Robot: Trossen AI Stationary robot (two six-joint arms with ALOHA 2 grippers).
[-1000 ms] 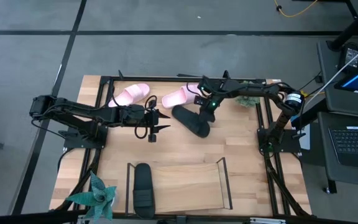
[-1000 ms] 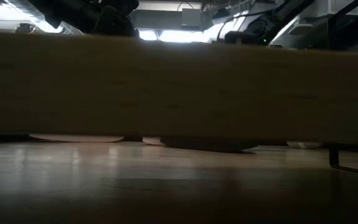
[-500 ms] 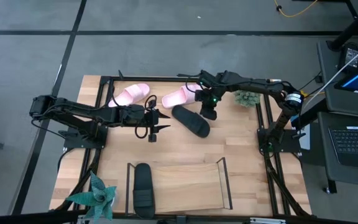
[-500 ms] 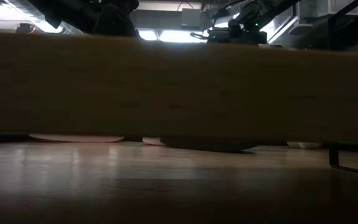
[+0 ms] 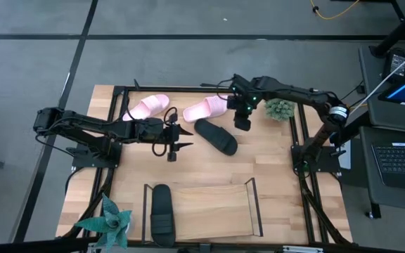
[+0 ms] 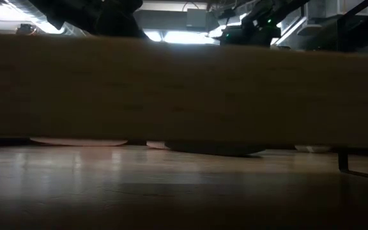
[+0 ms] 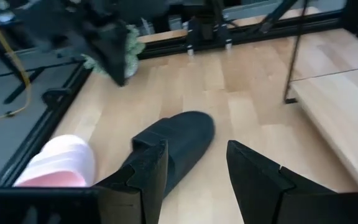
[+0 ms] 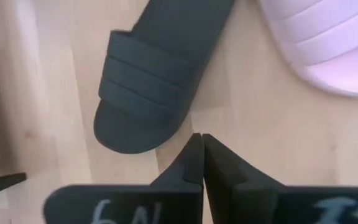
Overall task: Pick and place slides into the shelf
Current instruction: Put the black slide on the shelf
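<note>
One black slide (image 5: 216,136) (image 8: 154,74) lies sole-down on the table's middle, slanting. Two pink slides (image 5: 150,106) (image 5: 206,109) lie side by side near the far edge. A second black slide (image 5: 162,211) rests on the left end of the shelf (image 5: 216,211), a wire rack with a wooden base near the front edge. My right gripper (image 5: 244,125) (image 8: 201,155) is shut, hangs above the table just right of the loose black slide, and holds nothing. My left gripper (image 5: 188,138) (image 7: 194,168) stands open to the left of that slide, pointing at it.
A small potted plant (image 5: 281,109) stands at the far right, and a spiky plant (image 5: 111,221) at the near left corner. A black frame (image 5: 302,133) rims the table. Bare wood lies between the slides and the shelf.
My right gripper has moved level away from the black slide's right end, drifted a little toward the table's far right, and tipped to point more steeply down. The black slide lies where it was. My left arm has kept still.
</note>
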